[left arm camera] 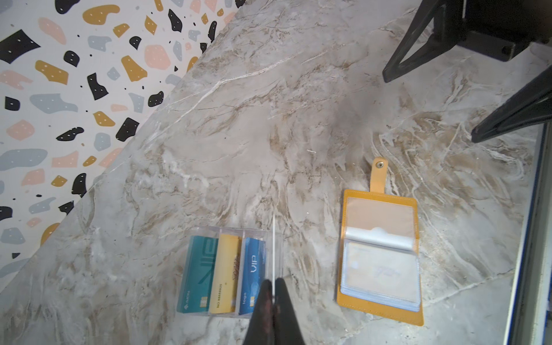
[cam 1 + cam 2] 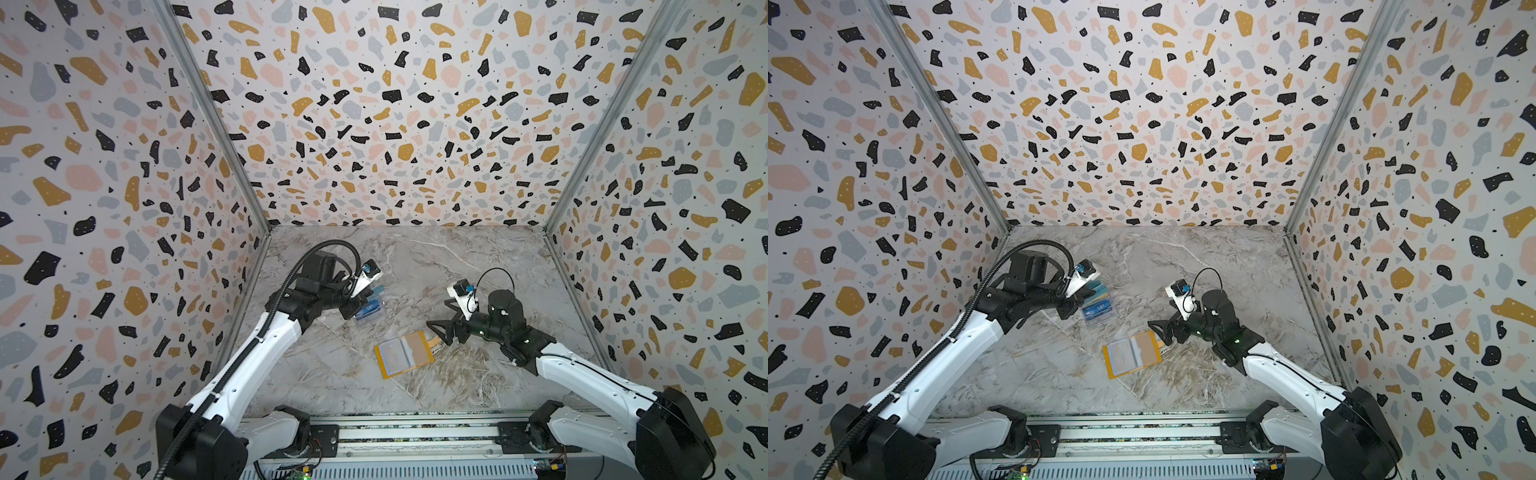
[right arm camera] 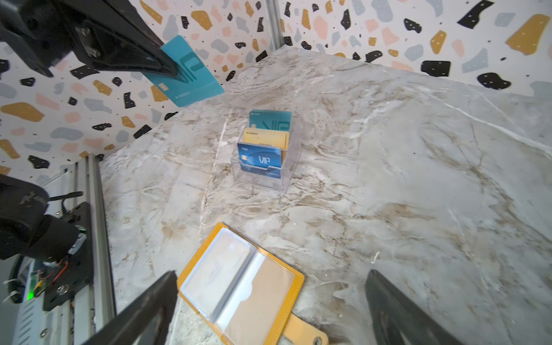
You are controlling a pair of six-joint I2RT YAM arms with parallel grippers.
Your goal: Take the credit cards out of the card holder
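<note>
Task is running partly done. The left gripper (image 3: 176, 70) is clamping a teal card (image 3: 194, 80) above the clear stand (image 3: 260, 182) at far left, where three credit cards (image 3: 260, 159) are standing. The right gripper (image 2: 437, 313) is hanging wide open beside the card holder (image 3: 265, 295), which is lying open at centre. One pale card (image 1: 382, 268) appears to be sitting in its sleeve.
</note>
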